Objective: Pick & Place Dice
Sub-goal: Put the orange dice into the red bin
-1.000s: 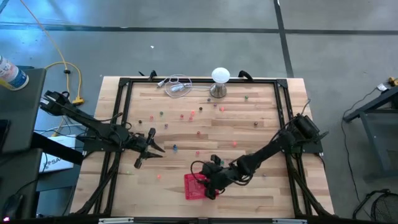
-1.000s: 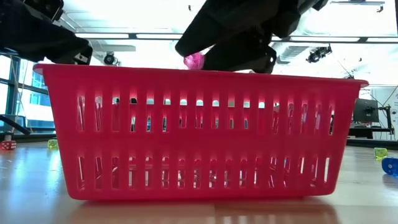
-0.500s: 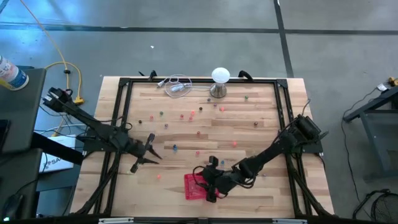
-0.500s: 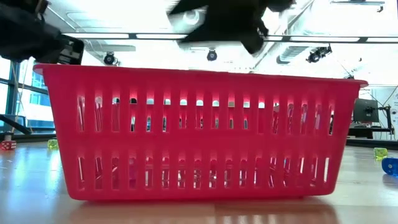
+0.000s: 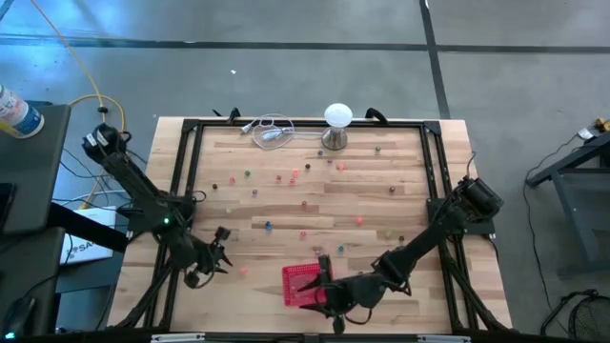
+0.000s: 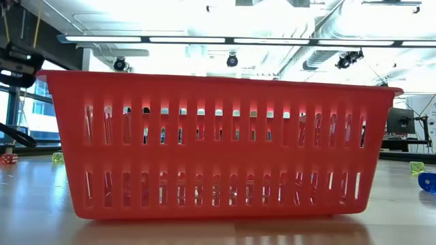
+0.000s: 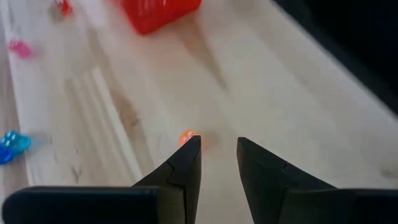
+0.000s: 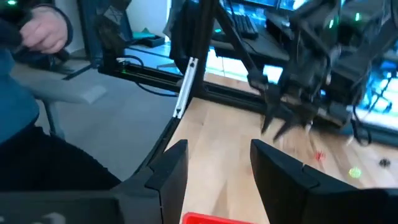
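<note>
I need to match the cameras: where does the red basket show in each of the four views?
High view: red basket at the table's near edge, beside the right gripper.
Low view: it fills the frame.
Left wrist view: a corner, far side.
Right wrist view: only a rim sliver by the fingers.
Shared landmark: the wooden tabletop.

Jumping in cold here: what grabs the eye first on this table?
The red basket at the table's near edge stands out, filling almost the whole low view. The right gripper hangs over it with jaws apart and empty. Small coloured dice lie scattered across the wooden table, and the left gripper, also open, points at an orange die near the left side.
</note>
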`<state>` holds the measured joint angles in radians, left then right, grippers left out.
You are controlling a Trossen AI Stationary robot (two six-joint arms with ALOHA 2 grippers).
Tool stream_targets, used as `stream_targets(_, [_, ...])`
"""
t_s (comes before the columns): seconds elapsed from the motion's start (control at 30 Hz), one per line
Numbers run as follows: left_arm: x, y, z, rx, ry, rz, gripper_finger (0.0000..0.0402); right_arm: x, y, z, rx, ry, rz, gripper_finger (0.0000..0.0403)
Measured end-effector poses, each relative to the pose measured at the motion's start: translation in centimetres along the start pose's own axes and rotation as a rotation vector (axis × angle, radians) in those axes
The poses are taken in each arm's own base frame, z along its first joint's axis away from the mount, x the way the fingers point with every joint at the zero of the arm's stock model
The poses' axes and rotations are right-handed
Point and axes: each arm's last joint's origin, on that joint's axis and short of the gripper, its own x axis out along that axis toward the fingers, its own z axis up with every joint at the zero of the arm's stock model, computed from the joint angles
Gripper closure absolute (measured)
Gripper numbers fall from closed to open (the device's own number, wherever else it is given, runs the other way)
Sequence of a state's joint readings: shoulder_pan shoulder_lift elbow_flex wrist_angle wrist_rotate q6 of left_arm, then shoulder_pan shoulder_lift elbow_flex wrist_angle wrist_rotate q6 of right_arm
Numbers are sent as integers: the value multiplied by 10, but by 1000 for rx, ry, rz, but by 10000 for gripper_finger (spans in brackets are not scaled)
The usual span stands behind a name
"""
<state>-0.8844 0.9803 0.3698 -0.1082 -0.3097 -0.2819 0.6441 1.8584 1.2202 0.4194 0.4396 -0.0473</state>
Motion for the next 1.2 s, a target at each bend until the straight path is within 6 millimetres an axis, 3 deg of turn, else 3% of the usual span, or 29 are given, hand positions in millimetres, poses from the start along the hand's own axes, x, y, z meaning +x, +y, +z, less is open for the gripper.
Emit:
stream_targets(0.3, [28, 4, -8, -93, 45, 166, 275, 1, -2, -3, -23, 32, 0, 239])
stream_targets(0.57, [31, 8, -9, -84, 70, 165, 219, 1, -2, -5, -20, 46, -4, 239])
stream_targets(1.2, [50, 7, -15, 33, 166, -4, 216, 1, -2, -4, 124, 38, -8, 239])
